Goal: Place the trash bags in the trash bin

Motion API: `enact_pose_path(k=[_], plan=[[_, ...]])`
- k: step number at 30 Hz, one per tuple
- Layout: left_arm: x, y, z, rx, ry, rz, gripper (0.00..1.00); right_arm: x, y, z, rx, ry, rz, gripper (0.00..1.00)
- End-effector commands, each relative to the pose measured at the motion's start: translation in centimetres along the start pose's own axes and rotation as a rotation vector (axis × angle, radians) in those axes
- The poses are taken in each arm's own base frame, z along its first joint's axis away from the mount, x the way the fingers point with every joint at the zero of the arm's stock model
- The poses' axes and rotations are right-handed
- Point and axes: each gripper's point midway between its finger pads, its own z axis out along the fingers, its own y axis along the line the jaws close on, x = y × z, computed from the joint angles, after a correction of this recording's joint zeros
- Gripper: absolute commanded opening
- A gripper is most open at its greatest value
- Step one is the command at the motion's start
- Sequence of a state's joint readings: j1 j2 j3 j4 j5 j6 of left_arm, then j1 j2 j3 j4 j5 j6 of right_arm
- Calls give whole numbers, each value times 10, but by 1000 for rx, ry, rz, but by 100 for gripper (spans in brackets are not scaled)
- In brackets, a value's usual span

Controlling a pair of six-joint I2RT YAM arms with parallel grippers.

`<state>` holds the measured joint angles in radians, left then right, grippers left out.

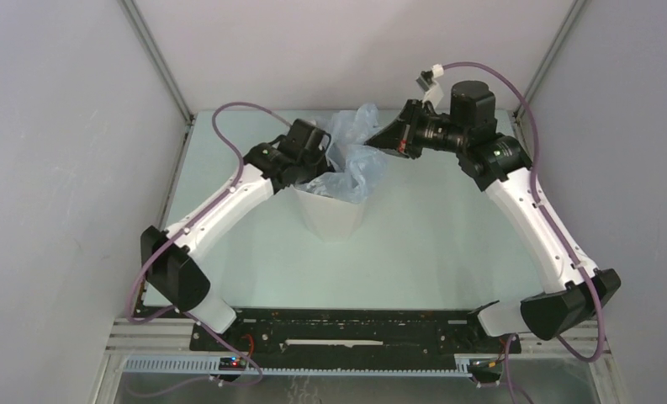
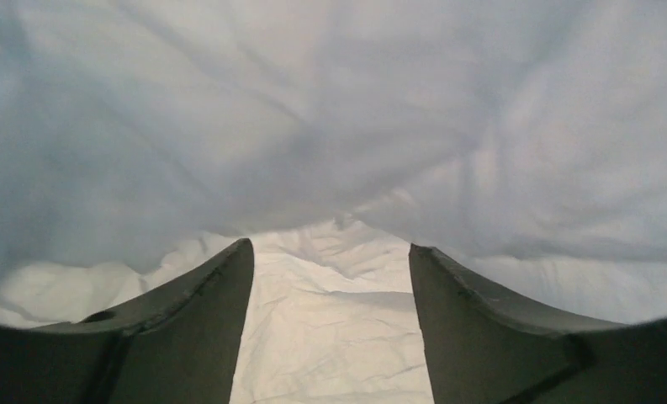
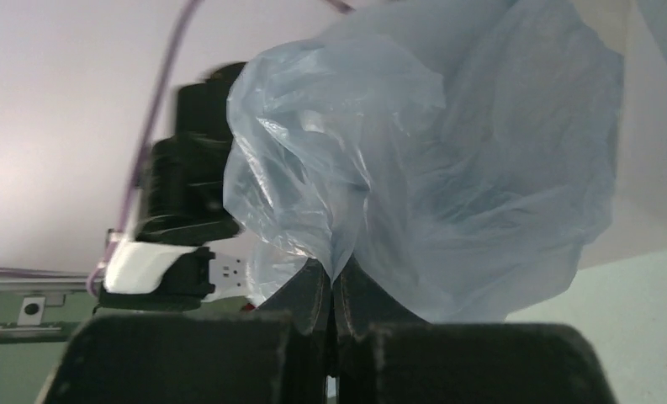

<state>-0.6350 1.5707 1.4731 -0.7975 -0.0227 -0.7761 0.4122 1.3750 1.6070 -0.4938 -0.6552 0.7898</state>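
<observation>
Billowing crinkly pale-blue from the white bin [image 1: 334, 220], the bag [image 1: 357, 145] is pinched by the right pincer [image 3: 334, 279]; left pincer [image 2: 330, 247] gapes.

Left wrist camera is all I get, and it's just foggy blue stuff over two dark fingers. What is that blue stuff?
Observer: It's a thin, see-through pale-blue plastic bag. The top view shows it bunched over the mouth of a tall white faceted plastic bin.
Operator: Is anything else holding it?
Observer: Yes. The right gripper is shut, pinching a fold of the bag.
Operator: Is it all inside yet?
Observer: No. Much of it puffs up above the bin's rim.
</observation>
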Motion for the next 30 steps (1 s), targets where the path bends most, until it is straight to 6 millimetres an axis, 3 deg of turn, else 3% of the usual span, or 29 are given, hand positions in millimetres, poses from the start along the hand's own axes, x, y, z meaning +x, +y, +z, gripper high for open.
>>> enact_pose_path(k=[1,4,9,14,18,21,25,30], plan=[[-42,-20,-75,73,-111,126,77,5,1,-10,13,6,-71,0],[-54,-24,-99,90,-133,156,84,7,-9,-22,47,-20,-69,0],[-51,-33,-129,172,-136,168,89,0,-16,-44,68,-100,-71,0],[-63,-35,-165,239,-202,154,91,3,-26,-56,125,-109,-66,0],[-83,-24,-206,231,-364,131,87,2,-25,-60,132,-115,-69,0],[-98,-1,-225,149,-476,90,84,0,-23,-60,129,-117,-70,0],[-108,42,-218,-17,-506,-5,99,-3,-19,-58,115,-120,-72,0],[-119,48,-186,-65,-435,-20,100,-4,-17,-58,106,-132,-73,0]])
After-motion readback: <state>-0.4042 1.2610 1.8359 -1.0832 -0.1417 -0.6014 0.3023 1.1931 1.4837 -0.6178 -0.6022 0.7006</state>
